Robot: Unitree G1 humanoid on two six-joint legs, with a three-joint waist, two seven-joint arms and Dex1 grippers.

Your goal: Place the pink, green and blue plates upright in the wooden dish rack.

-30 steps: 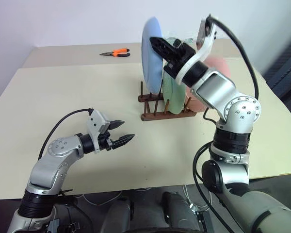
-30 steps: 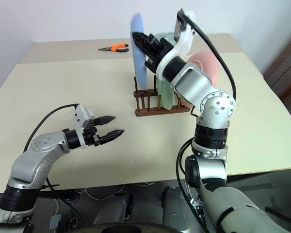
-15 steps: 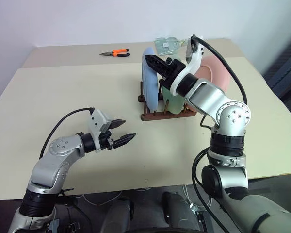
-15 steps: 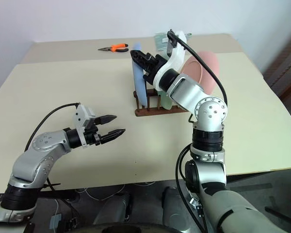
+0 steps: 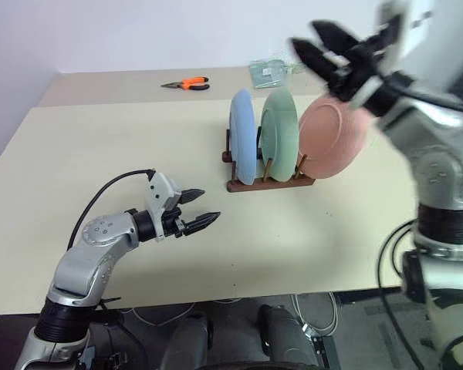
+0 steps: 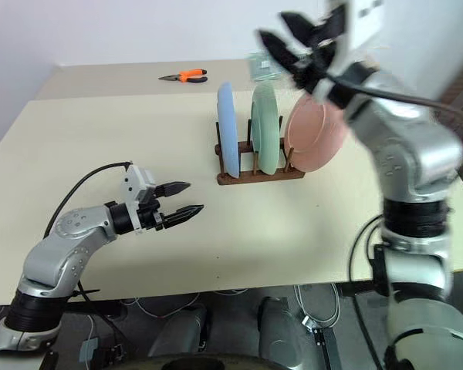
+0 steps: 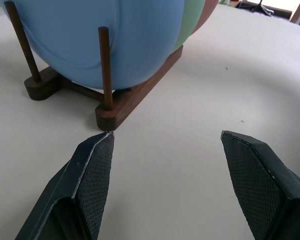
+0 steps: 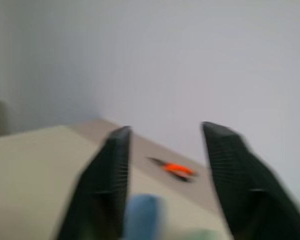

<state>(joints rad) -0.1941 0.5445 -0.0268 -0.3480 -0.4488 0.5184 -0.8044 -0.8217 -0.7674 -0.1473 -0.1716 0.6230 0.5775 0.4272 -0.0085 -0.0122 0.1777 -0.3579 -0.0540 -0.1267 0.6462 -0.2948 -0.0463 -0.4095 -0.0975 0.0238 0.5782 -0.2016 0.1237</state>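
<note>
The wooden dish rack [image 5: 268, 183] stands mid-table with all three plates on edge. The blue plate [image 5: 243, 139] is at its left end and the green plate [image 5: 281, 136] beside it. The pink plate [image 5: 333, 137] leans tilted at the right end. My right gripper [image 5: 304, 34] hangs high above and behind the rack, open and holding nothing; its fingers [image 8: 111, 172] are spread. My left gripper [image 5: 209, 205] hovers low over the table in front and to the left of the rack, open and empty. The left wrist view shows the blue plate [image 7: 115, 35] and the rack's rail [image 7: 135, 97] just ahead.
Orange-handled pliers [image 5: 187, 83] lie on the far strip of the table. A clear packet [image 5: 268, 71] lies behind the rack. The table's [image 5: 100, 146] front edge runs just below my left arm. A white wall stands behind.
The blue plate came down from above into the rack's left slot and my right gripper let it go. The right arm then swung up and to the right. The left arm stayed put.
</note>
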